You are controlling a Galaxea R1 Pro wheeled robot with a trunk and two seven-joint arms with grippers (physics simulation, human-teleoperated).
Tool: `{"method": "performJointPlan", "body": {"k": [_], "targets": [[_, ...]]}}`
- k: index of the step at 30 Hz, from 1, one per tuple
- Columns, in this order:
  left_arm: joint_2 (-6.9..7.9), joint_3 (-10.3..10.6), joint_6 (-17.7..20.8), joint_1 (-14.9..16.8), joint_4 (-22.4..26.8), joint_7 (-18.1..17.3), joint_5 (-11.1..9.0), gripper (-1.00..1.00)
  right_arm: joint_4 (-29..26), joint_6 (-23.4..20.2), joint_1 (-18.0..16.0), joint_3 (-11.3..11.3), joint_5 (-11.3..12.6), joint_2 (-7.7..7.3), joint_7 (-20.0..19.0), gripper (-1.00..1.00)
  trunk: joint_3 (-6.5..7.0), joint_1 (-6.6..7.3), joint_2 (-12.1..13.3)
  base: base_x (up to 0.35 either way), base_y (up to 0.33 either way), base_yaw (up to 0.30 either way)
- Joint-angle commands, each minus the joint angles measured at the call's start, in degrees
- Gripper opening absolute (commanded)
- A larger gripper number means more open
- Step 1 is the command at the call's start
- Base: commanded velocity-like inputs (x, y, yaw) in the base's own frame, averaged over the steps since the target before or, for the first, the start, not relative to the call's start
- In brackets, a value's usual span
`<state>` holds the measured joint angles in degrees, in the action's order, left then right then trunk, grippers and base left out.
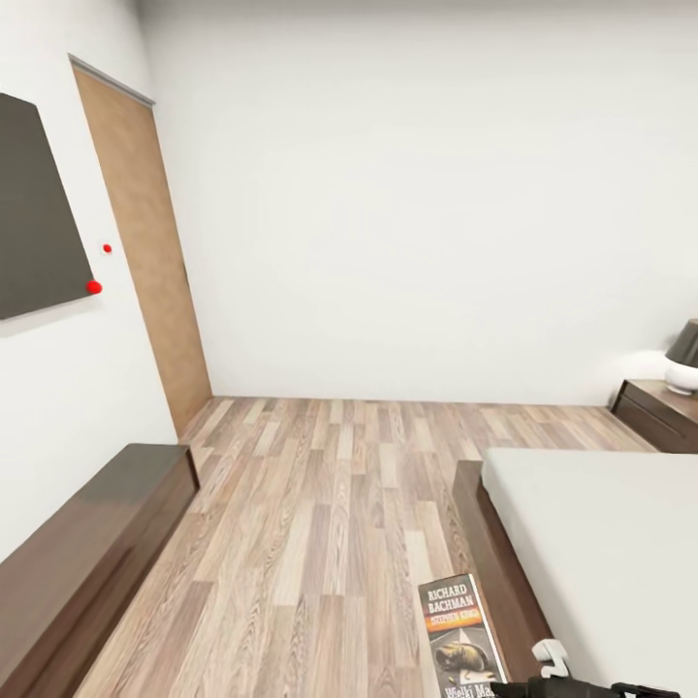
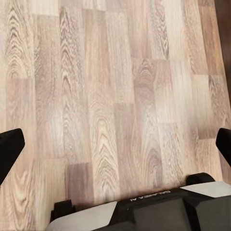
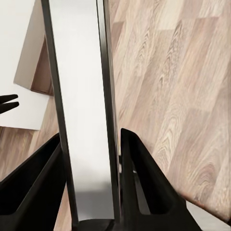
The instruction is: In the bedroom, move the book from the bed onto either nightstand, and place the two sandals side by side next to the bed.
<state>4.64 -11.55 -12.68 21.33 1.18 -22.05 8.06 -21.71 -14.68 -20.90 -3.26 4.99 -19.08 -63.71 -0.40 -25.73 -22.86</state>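
The book [image 1: 462, 635] stands upright at the near edge of the head view, cover facing the camera, held up over the floor [image 1: 320, 523] just left of the bed [image 1: 601, 543]. The right gripper [image 1: 557, 679] is partly visible beneath it. Far right, the nightstand [image 1: 659, 412] carries its lamp [image 1: 683, 359]; a long bench [image 1: 87, 553] runs along the left wall.

In the left wrist view, the left gripper [image 2: 115, 144] is spread wide over bare planks, holding nothing.

In the right wrist view, the right gripper [image 3: 91, 159] pinches the book [image 3: 82, 96] edge-on between its black fingers [image 3: 144, 183].

The carrying step seems under way. Next, I judge, the robot must travel to the nightstand and lay the book flat beside the lamp. Sandals remain to be dealt with.
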Motion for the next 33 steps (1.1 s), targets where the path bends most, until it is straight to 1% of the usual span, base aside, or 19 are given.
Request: {"method": "performJointPlan", "body": {"k": [1,8,18,23,30,31,33], "targets": [[0.01,-0.49,-0.24,0.03,-0.05,-0.11,0.58,1.0,0.0,-0.62,-0.02,-0.25,0.37,0.01,-0.18,-1.0,-0.04,-0.05,-0.05,0.304,0.0,0.0],[0.01,-0.49,-0.24,0.03,-0.07,-0.12,0.57,1.0,0.0,-0.61,-0.02,-0.34,0.37,0.01,-0.27,-1.0,-0.04,-0.05,-0.05,0.304,0.042,0.0],[0.01,-0.49,-0.24,0.03,-0.07,-0.12,0.56,1.0,0.0,-0.61,-0.03,-0.34,0.37,0.01,-0.28,-1.0,-0.04,-0.05,-0.05,0.274,0.193,0.0],[0.01,-0.49,-0.24,0.03,-0.05,-0.11,0.56,1.0,0.0,-0.61,-0.02,-0.34,0.37,0.01,-0.28,-1.0,-0.04,-0.05,-0.05,0.222,0.199,0.0],[0.01,-0.49,-0.24,0.03,-0.08,-0.1,0.56,1.0,0.01,-0.6,-0.02,-0.36,0.31,0.05,-0.16,-1.0,-0.04,-0.05,-0.05,0.145,0.039,0.0],[0.01,-0.49,-0.24,0.03,-0.1,-0.1,0.56,1.0,0.08,-0.58,-0.02,-0.39,0.23,0.24,0.75,-1.0,-0.04,-0.05,-0.05,0.123,0.004,0.0],[0.01,-0.49,-0.24,0.03,-0.09,-0.12,0.57,1.0,0.13,-0.6,-0.02,-0.35,0.17,0.4,3.96,-1.0,-0.04,-0.05,-0.05,0.122,0.002,0.0]]}}
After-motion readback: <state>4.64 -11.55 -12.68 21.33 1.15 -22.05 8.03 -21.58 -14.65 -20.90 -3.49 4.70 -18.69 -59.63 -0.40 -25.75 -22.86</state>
